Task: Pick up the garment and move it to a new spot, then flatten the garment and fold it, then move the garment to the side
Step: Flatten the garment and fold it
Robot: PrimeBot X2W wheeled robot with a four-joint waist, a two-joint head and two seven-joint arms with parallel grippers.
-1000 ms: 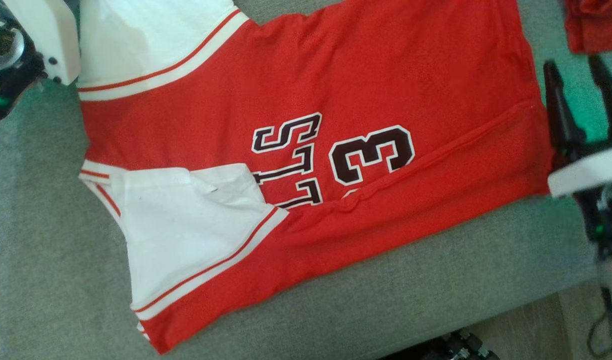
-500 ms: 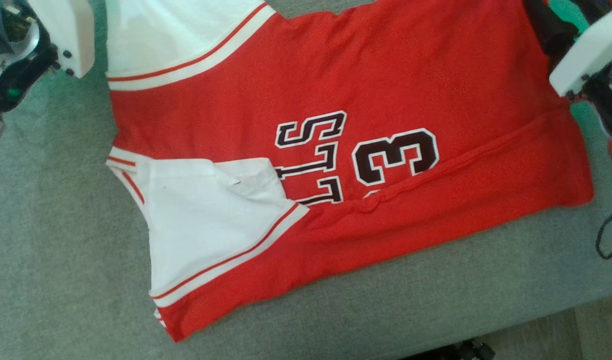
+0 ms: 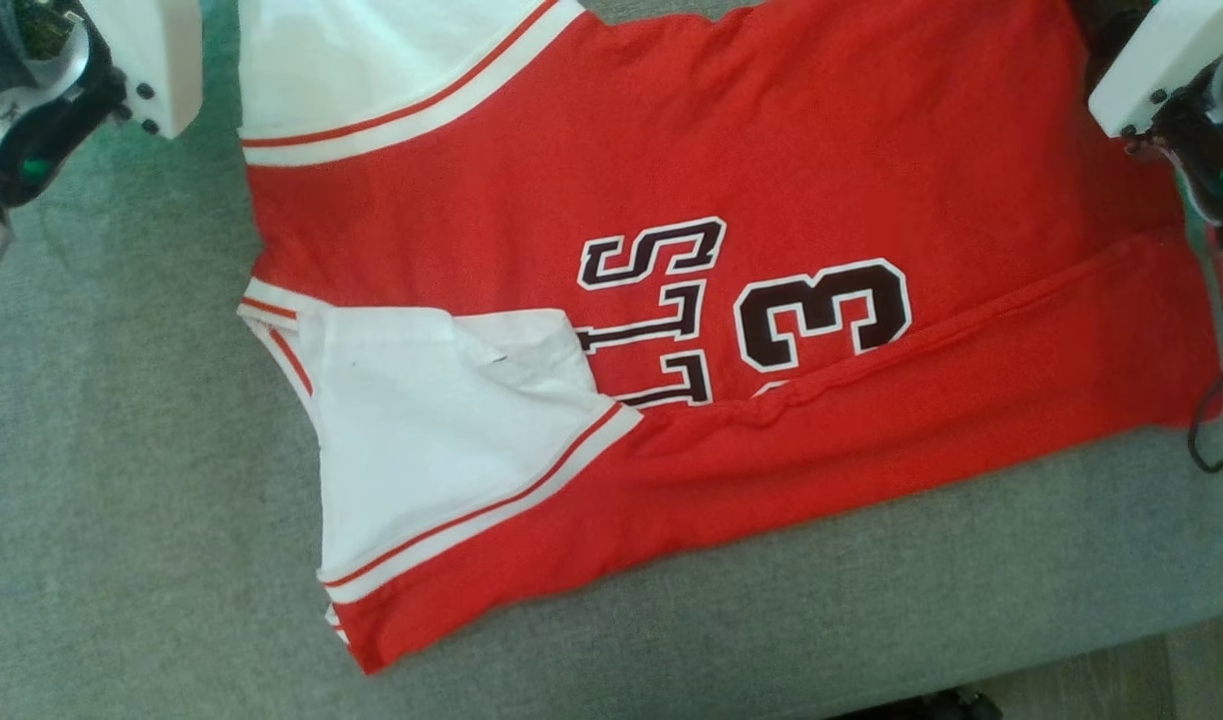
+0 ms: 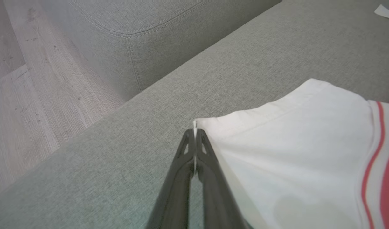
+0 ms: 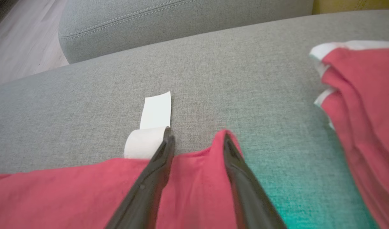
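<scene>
A: How many garments?
B: Two. One jersey, red, lies spread across the grey sofa, in the middle of the head view. A second, folded red pile with white edges sits further along the seat, apart from it, at the right of the right wrist view.
A: Sleeves?
B: Two, both white, trimmed with a red stripe. The far sleeve lies at the top left. The near sleeve is folded in over the chest.
A: Any writing?
B: Dark characters edged in white, turned sideways: an S, two L's and a big 3. The near sleeve and a long fold of red cloth cover the rest.
A: The left gripper?
B: Fingers pressed together, pinching the corner of the far sleeve. A sliver of white shows between the tips.
A: And the right gripper?
B: Fingers spread, straddling the red hem. Cloth bunches between them and rides up against one tip, but they have not closed on it.
A: Anything else around?
B: One white strip lies on the sofa just past the hem, its curled end against the other fingertip. One black cable loops at the right edge of the head view, beside the hem's corner. Wood floor shows beyond the seat.
</scene>
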